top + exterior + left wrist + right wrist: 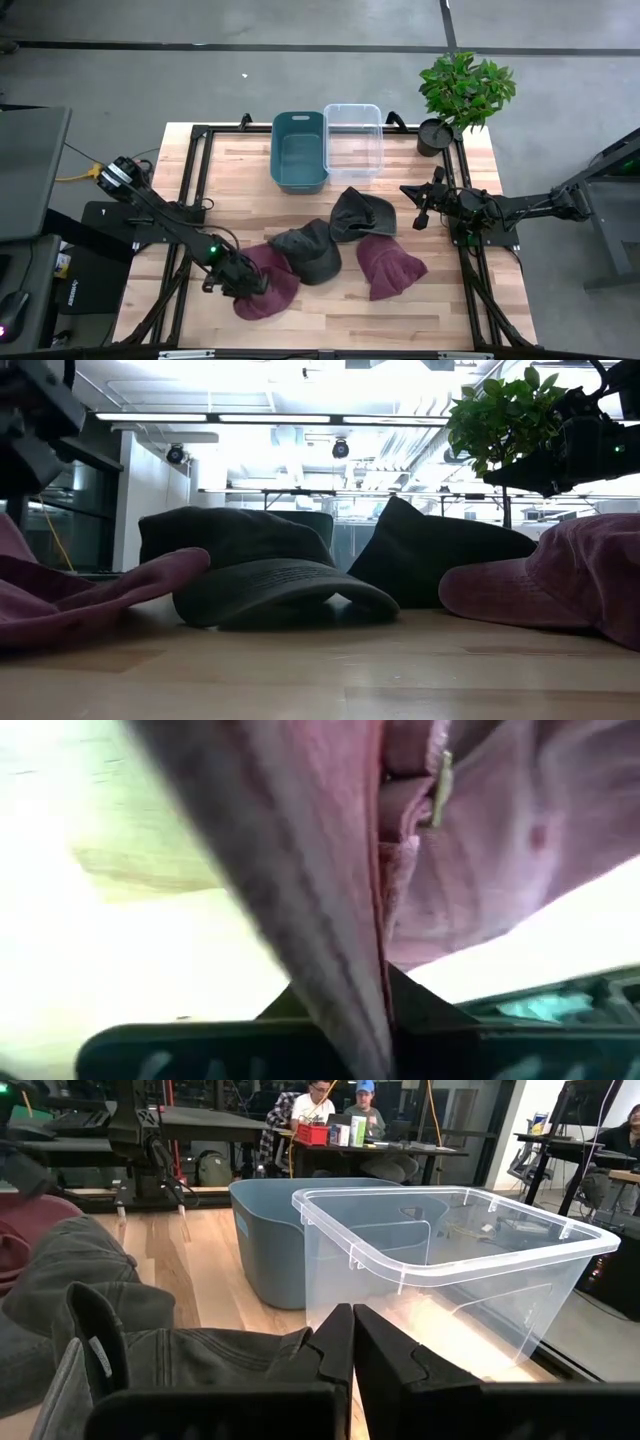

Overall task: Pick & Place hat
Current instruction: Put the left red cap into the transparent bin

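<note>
my left gripper [243, 283] pinches the near-left maroon hat [268, 290]; i should lift straight, clear of the dark cap [307, 251] alongside.

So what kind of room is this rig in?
Most likely a shared robotics lab or workshop: people sit at cluttered desks behind the wooden table, other work tables stand under an open ceiling with strip lights, and the floor is bare concrete.

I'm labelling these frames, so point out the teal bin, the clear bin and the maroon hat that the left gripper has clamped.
teal bin [298, 150], high view, floor.
clear bin [353, 146], high view, floor.
maroon hat [272, 285], high view, crown.
</note>
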`<move>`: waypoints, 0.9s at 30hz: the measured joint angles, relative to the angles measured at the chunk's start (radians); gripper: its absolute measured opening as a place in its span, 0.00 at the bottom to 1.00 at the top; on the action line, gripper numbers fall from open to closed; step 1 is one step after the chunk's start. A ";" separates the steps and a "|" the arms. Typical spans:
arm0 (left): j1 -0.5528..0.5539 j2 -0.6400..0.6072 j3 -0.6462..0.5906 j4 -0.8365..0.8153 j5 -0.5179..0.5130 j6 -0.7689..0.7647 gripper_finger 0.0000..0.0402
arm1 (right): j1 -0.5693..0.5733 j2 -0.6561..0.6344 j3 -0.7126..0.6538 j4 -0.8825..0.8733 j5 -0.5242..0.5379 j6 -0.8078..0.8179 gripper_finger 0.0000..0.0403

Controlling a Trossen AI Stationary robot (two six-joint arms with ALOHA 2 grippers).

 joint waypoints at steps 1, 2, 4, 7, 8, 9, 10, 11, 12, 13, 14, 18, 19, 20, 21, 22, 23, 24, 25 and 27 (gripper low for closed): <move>0.000 -0.012 0.000 -0.001 -0.011 0.000 0.01 | 0.000 0.000 0.000 0.000 0.000 0.000 0.01; 0.000 -0.025 0.000 -0.006 -0.027 -0.001 0.01 | 0.000 0.000 0.000 0.000 0.000 0.000 0.01; 0.000 -0.053 0.000 -0.020 -0.047 -0.001 0.01 | 0.000 0.000 0.000 0.000 0.000 0.000 0.01; 0.000 -0.095 0.000 -0.056 -0.061 -0.008 0.00 | 0.000 0.000 0.000 0.000 0.000 0.000 0.01; 0.000 -0.108 0.000 -0.074 -0.069 -0.008 0.00 | 0.000 0.000 0.000 0.000 0.000 0.000 0.01; 0.000 -0.122 0.000 -0.092 -0.073 -0.008 0.00 | 0.000 0.000 0.000 0.000 0.000 0.000 0.01; 0.000 -0.136 0.000 -0.106 -0.073 -0.012 0.00 | 0.000 0.000 0.000 0.000 0.000 0.000 0.01; 0.000 -0.149 0.000 -0.125 -0.074 -0.018 0.00 | 0.000 0.000 0.000 0.000 0.000 0.000 0.01; 0.000 -0.159 0.000 -0.146 -0.074 -0.026 0.00 | 0.000 0.000 0.000 0.000 0.000 0.000 0.01; 0.000 -0.169 0.000 -0.163 -0.074 -0.033 0.00 | 0.000 0.000 0.000 0.000 0.000 0.000 0.01; 0.000 -0.181 0.000 -0.179 -0.073 -0.037 0.00 | 0.000 0.000 0.000 0.000 0.000 0.000 0.01; 0.000 -0.227 0.000 -0.238 -0.076 -0.063 0.00 | 0.000 0.000 0.000 0.000 0.000 0.000 0.02; 0.000 -0.237 0.000 -0.251 -0.078 -0.070 0.00 | 0.000 0.000 0.000 0.000 0.000 0.000 0.02; 0.000 -0.245 0.001 -0.262 -0.078 -0.080 0.00 | 0.000 0.000 0.000 0.000 0.000 0.000 0.02; 0.000 -0.251 0.008 -0.284 -0.078 -0.087 0.00 | 0.000 0.000 0.000 0.000 0.000 0.000 0.02; 0.000 -0.254 0.018 -0.309 -0.078 -0.088 0.00 | 0.000 0.000 0.000 0.000 0.000 0.000 0.02; 0.000 -0.255 0.030 -0.331 -0.076 -0.087 0.00 | 0.000 0.000 0.000 0.000 0.000 0.000 0.02; 0.000 -0.255 0.047 -0.356 -0.068 -0.087 0.00 | 0.000 0.000 0.000 0.000 0.000 0.000 0.02; 0.000 -0.255 0.064 -0.382 -0.057 -0.085 0.00 | 0.000 0.000 0.000 0.000 0.000 0.000 0.02; 0.000 -0.255 0.096 -0.440 -0.032 -0.070 0.00 | 0.000 0.000 0.000 0.000 0.000 0.000 0.01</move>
